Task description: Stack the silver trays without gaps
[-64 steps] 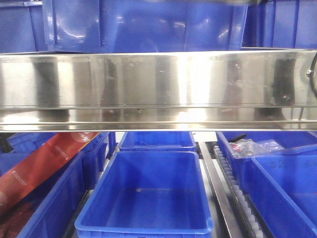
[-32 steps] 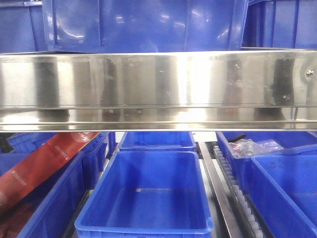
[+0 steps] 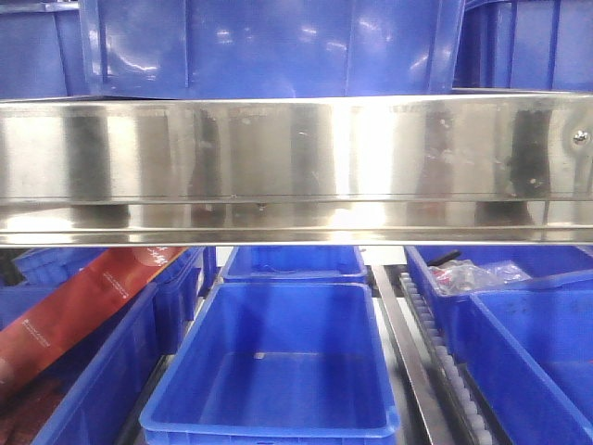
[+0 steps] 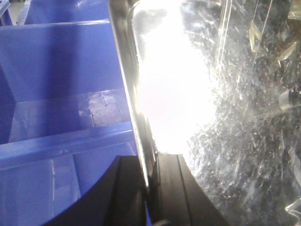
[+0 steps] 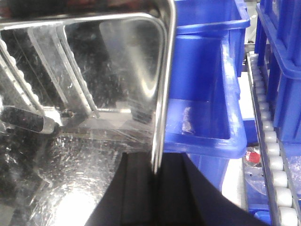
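On the left of the front view, a long red carton (image 3: 83, 297) lies slanted among blue bins. An empty blue plastic bin (image 3: 269, 433) sits at the centre, near us, and clear plastic bags (image 3: 482, 275) lie in a bin on the right. A broad mirror-like steel rail (image 3: 296, 158) crosses above them all.

The left gripper (image 4: 149, 172) has its black jaws closed tight on the left rim of a shallow, shiny stainless-steel tray (image 4: 221, 117), one finger on each side of the thin edge. The tray spreads to the right, and a deep blue bin (image 4: 56, 94) lies to its left.

The right gripper (image 5: 156, 165) likewise pinches a tray's right rim, with the scratched floor on its left. We take it for the same tray held at both ends, though neither wrist view shows it whole. Right of it stands another blue bin (image 5: 207, 117), then a white roller track (image 5: 270, 141).
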`<action>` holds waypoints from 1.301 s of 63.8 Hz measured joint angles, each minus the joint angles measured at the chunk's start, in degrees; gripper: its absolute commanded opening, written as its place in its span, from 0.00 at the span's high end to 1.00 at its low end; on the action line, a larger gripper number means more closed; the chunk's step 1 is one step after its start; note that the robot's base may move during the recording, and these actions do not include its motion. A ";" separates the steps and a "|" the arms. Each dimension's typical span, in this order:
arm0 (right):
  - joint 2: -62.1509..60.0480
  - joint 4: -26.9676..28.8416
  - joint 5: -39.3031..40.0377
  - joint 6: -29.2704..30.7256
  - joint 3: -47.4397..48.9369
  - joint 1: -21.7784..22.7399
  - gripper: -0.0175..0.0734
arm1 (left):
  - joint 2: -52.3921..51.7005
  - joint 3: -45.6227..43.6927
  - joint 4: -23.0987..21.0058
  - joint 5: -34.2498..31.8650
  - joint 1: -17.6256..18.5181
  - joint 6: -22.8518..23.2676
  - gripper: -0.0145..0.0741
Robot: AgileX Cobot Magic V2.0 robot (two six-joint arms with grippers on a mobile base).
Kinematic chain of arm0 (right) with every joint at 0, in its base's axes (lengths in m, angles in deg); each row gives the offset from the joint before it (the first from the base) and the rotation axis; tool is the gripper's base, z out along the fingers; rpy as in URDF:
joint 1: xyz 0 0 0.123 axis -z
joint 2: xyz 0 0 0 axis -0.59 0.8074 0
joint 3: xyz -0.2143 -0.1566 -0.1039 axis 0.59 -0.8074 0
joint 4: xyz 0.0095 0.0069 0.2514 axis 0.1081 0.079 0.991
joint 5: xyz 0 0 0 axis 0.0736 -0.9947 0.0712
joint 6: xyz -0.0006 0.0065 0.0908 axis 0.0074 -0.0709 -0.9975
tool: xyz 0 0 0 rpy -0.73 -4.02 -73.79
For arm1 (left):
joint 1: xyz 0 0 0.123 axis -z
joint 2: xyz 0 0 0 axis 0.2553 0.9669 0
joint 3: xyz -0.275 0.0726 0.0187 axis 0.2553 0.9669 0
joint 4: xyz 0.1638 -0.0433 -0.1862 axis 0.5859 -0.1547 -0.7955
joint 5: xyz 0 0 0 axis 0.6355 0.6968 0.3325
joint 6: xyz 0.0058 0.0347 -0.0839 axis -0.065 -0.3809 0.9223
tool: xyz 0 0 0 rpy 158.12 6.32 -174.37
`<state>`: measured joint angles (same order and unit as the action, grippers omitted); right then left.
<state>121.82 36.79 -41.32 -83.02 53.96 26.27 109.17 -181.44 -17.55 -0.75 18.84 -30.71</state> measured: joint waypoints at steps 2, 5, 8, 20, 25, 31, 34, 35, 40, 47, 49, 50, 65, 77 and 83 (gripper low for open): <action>0.00 0.00 0.00 0.00 0.00 0.00 0.90 | 0.00 0.00 0.00 0.00 0.00 0.00 0.84; 0.00 0.00 0.10 0.00 0.00 0.00 0.90 | 0.00 0.00 0.00 -0.11 0.00 0.00 0.84; 0.00 0.00 0.10 0.00 0.00 0.00 0.90 | 0.00 0.00 0.00 -0.11 0.00 0.00 0.84; 0.00 0.00 0.10 0.00 0.00 0.00 0.90 | 0.00 0.00 0.12 -0.22 0.00 0.00 0.84; 0.00 0.00 0.10 0.00 0.00 0.00 0.90 | 0.00 0.00 0.12 -0.22 0.00 0.00 0.84; 0.00 0.00 0.10 0.00 0.00 0.00 0.90 | 0.00 0.00 0.12 -0.22 0.00 0.00 0.84; 0.00 0.00 0.10 0.00 0.00 0.00 0.90 | 0.00 0.00 0.12 -0.22 0.00 0.00 0.84; 0.00 0.00 0.10 0.00 0.00 0.00 0.90 | 0.00 0.00 0.12 -0.22 0.00 0.00 0.84; 0.00 0.00 0.10 0.00 0.00 0.00 0.90 | 0.00 0.00 0.12 -0.22 0.00 0.00 0.84; 0.00 0.00 0.10 0.00 0.00 0.00 0.90 | 0.00 0.00 0.12 -0.22 0.00 0.00 0.84; 0.00 0.00 0.10 0.00 0.00 0.00 0.90 | 0.00 0.00 0.12 -0.22 0.00 0.00 0.84; 0.00 0.00 0.10 0.00 0.00 0.00 0.90 | 0.00 0.00 0.12 -0.23 0.00 0.00 0.84; 0.00 0.00 0.10 0.00 0.00 0.00 0.90 | 0.00 0.00 0.12 -0.34 0.00 0.00 0.84; 0.00 0.00 0.10 0.00 0.00 0.00 0.90 | 0.00 0.00 0.12 -0.34 0.00 0.00 0.84; 0.00 0.00 0.10 0.00 0.00 0.00 0.90 | 0.00 0.00 0.12 -0.34 0.00 0.00 0.84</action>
<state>121.82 36.79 -41.22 -83.02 53.96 26.27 109.17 -181.44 -17.43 -1.09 18.84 -30.71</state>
